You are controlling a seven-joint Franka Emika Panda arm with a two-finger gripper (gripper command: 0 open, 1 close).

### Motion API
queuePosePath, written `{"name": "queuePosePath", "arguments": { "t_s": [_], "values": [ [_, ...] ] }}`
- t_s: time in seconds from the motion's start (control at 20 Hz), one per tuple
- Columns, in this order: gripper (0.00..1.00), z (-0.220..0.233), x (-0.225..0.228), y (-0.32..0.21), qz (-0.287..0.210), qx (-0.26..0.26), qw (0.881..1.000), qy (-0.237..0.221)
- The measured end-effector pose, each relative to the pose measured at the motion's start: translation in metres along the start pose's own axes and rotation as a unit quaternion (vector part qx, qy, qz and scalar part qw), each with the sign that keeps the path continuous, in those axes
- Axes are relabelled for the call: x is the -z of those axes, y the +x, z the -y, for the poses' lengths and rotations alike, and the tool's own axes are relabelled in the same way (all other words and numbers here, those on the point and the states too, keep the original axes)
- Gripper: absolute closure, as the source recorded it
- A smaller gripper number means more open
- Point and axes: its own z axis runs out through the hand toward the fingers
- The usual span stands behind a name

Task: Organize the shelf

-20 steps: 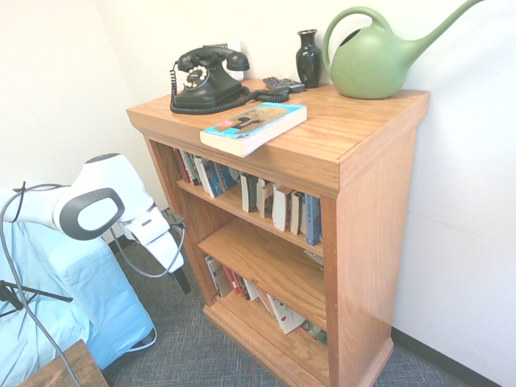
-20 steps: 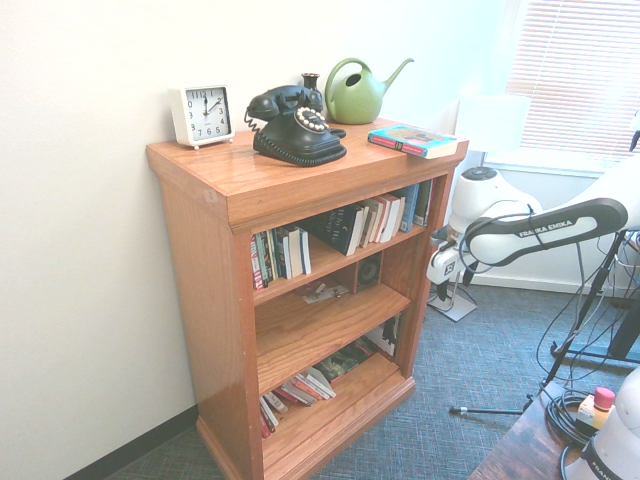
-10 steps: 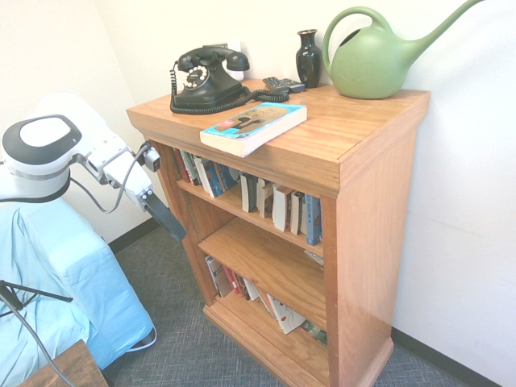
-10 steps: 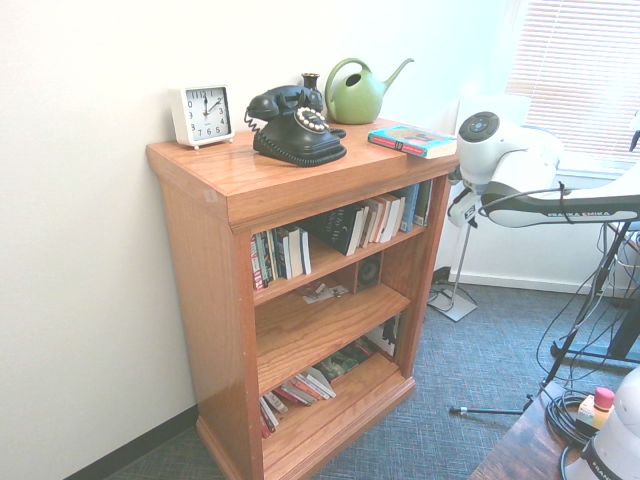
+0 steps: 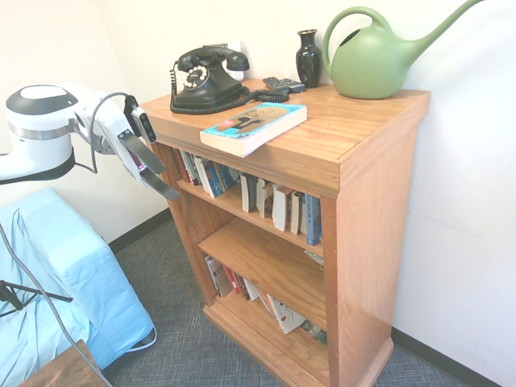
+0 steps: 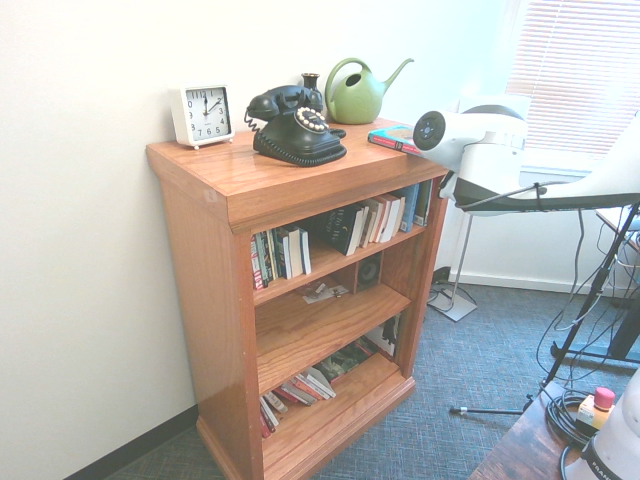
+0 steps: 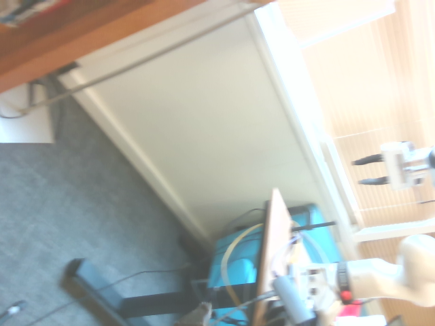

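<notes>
Exterior views bright and sharp, daylight through window blinds (image 6: 580,70), washed-out highlights there. Wrist view soft, probably motion-blurred, blinds (image 7: 353,75) overexposed. Soft shadows under the shelf (image 5: 355,145) top.

The watering can (image 5: 379,60) spout runs off the first exterior view's top edge; book (image 5: 242,189) spines are too small to read; the wrist view is blurred

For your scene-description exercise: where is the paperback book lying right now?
The book lies flat on the shelf top at its front edge, just in front of the telephone.
</notes>
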Motion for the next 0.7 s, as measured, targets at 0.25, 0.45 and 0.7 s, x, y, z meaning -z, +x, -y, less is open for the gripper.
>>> {"name": "queuePosePath", "arguments": {
  "t_s": [0.25, 0.45, 0.7],
  "values": [
    [0.00, 0.007, 0.004, 0.022, -0.018, 0.042, 0.998, -0.049],
    [0.00, 0.025, 0.005, 0.025, -0.020, 0.081, 0.993, -0.079],
    [0.00, 0.056, 0.006, 0.026, -0.025, 0.102, 0.990, -0.091]
  ]
}}
